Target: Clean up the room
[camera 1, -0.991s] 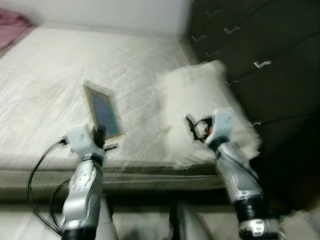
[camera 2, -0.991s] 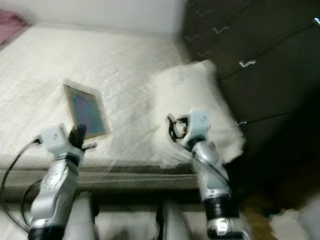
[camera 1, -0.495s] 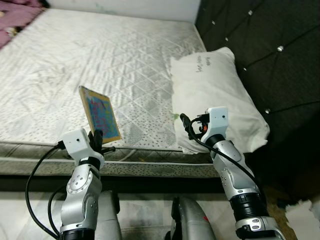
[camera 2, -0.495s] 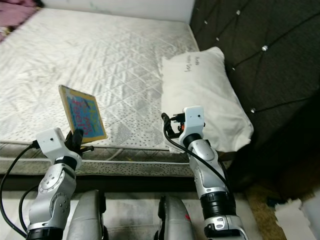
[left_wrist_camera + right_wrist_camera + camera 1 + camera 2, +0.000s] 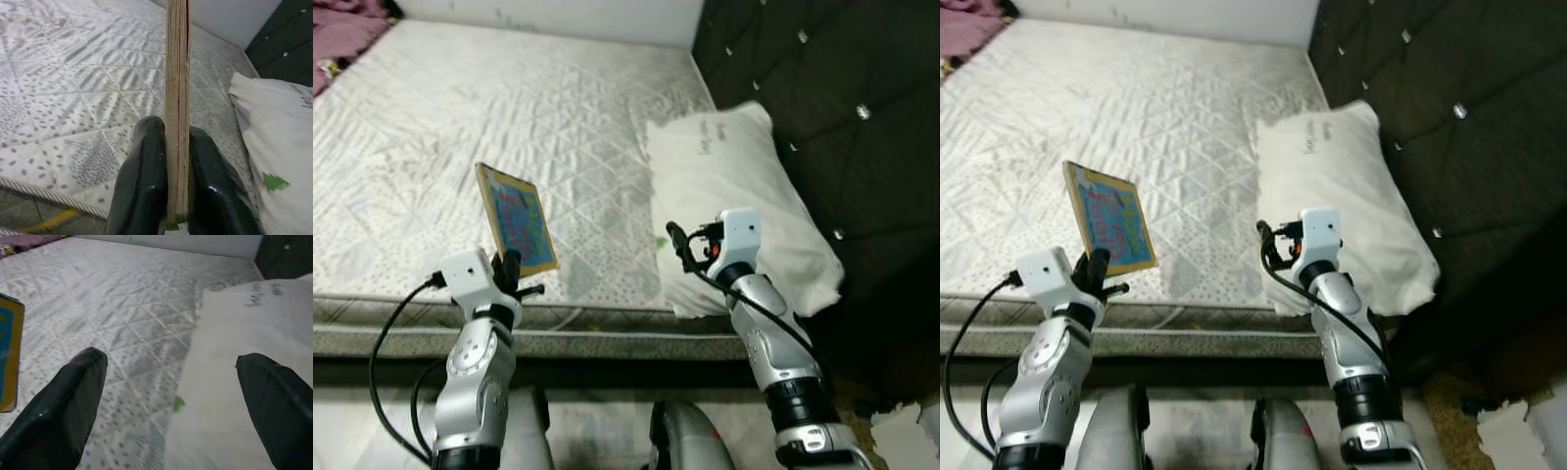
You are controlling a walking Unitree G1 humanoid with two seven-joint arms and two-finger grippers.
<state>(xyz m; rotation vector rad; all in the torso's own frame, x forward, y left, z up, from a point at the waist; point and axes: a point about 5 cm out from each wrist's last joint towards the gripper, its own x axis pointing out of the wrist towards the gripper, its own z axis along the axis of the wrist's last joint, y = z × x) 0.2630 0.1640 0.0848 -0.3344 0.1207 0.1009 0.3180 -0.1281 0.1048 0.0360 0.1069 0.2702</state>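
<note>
White quilted fabric covers the mattress [image 5: 431,137], the largest thing in view, bare of sheets and stretching away from the robot toward a pale wall. Beside it, on the robot's right, rises a dark tufted headboard [image 5: 822,88], and a white pillow [image 5: 744,186] lies against it at the mattress's head end, where a sleeper would want it; a small green mark shows on its near side. A heap of pink cloth [image 5: 342,24] sits at the far left corner, partly cut off.

The thing most likely being tidied is a thin book [image 5: 517,217] with a bright blue and pink cover and a tan border. It stands upright above the mattress's near edge because the left gripper [image 5: 168,196] pinches its lower edge, one black finger [image 5: 142,181] pressed to each face, as the left wrist view shows edge-on. Held by that edge, it can be carried off without bending, though a thin book could slip from a grip so low.

The right gripper [image 5: 171,382] hovers over the boundary between mattress and pillow, its jaws spread wide and empty, seemingly ready for another item.
</note>
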